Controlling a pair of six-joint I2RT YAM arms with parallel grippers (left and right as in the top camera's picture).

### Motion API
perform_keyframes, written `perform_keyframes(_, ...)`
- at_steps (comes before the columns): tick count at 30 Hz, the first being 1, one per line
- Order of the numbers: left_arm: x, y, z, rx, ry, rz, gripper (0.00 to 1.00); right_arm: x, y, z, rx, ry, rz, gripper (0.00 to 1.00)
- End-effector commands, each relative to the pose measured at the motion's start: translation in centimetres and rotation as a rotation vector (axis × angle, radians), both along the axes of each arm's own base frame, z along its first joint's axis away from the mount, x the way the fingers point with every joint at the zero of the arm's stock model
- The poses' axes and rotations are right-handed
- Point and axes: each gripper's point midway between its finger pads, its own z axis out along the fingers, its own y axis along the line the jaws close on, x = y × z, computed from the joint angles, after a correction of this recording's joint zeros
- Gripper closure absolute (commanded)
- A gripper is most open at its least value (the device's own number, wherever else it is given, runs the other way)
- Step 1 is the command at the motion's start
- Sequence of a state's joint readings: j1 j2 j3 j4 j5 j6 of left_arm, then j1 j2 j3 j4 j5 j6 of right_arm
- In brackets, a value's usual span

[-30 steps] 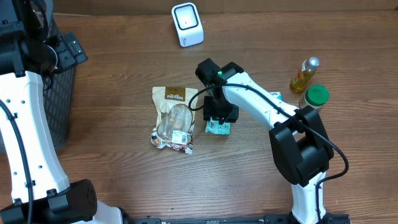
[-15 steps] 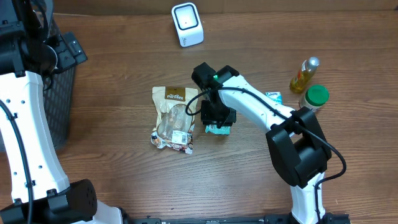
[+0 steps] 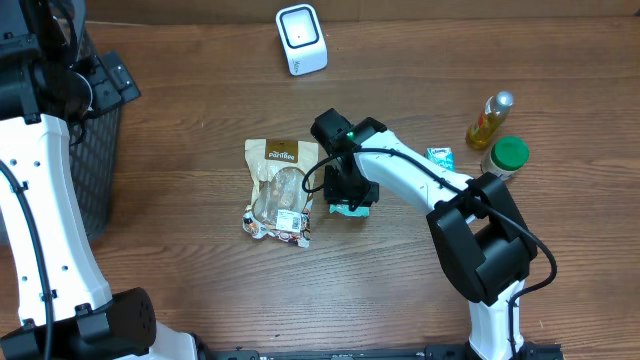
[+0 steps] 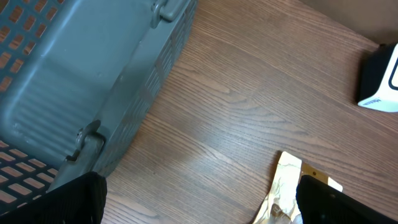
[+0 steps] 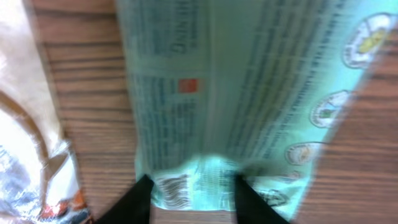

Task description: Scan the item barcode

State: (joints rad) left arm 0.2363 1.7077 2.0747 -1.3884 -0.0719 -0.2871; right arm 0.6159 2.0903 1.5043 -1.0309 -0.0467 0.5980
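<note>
Teal plastic packet (image 5: 236,93) lies on the table under right gripper (image 5: 194,190), not held; left gripper (image 4: 199,205) open, empty.

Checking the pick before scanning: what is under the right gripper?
A teal packet on the wooden table, its bunched end under the parted fingers. From overhead the right gripper covers most of it, leaving only its lower edge showing.
</note>
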Motion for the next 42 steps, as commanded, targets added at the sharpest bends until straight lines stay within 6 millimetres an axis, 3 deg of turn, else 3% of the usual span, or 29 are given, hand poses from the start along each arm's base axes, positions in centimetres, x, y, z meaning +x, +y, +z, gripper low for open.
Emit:
perform_keyframes(1, 0.2, 0.0, 0.1, 0.001, -0.004, -0.004, 0.0, -0.8, -0.5, -1.5, -0.02, 0.03, 0.002, 0.48)
perform_keyframes(3, 0.2, 0.0, 0.1, 0.001, -0.004, -0.004, 0.0, -0.8, -0.1, -1.5, 0.002, 0.035, 0.002, 0.41)
perform_keyframes(8, 0.2, 0.0, 0.1, 0.001, -0.004, -0.004, 0.01, -0.8, 0.6, -1.0, 0.033, 0.045, 0.006, 0.37)
perform_keyframes(15, 0.2, 0.0, 0.1, 0.001, -0.004, -0.004, 0.0, 2.2, 2.2, 4.8, 0.066, -0.041, 0.128, 0.28)
perform_keyframes(18, 0.2, 0.0, 0.1, 0.001, -0.004, -0.004, 0.0, 4.4, 1.2, 6.6, 0.0, -0.131, 0.126, 0.21)
perform_keyframes(19, 0.2, 0.0, 0.1, 0.001, -0.004, -0.004, 0.0, 5.2, 0.7, 6.8, -0.026, -0.162, 0.118, 0.13)
perform_keyframes(25, 0.2, 0.0, 0.1, 0.001, -0.004, -0.004, 0.0, 9.2, -1.9, 6.7, -0.091, -0.294, 0.048, 0.09)
perform_keyframes(29, 0.2, 0.0, 0.1, 0.001, -0.004, -0.004, 0.0, 10.6, -3.0, 6.1, -0.06, -0.314, -0.002, 0.08)
perform_keyframes(35, 0.2, 0.0, 0.1, 0.001, -0.004, -0.004, 0.0, 9.8, -3.2, 4.0, 0.033, -0.239, -0.026, 0.07)
perform_keyframes(42, 0.2, 0.0, 0.1, 0.001, -0.004, -0.004, 0.0, 7.5, -4.0, 1.5, 0.008, -0.161, -0.021, 0.03)
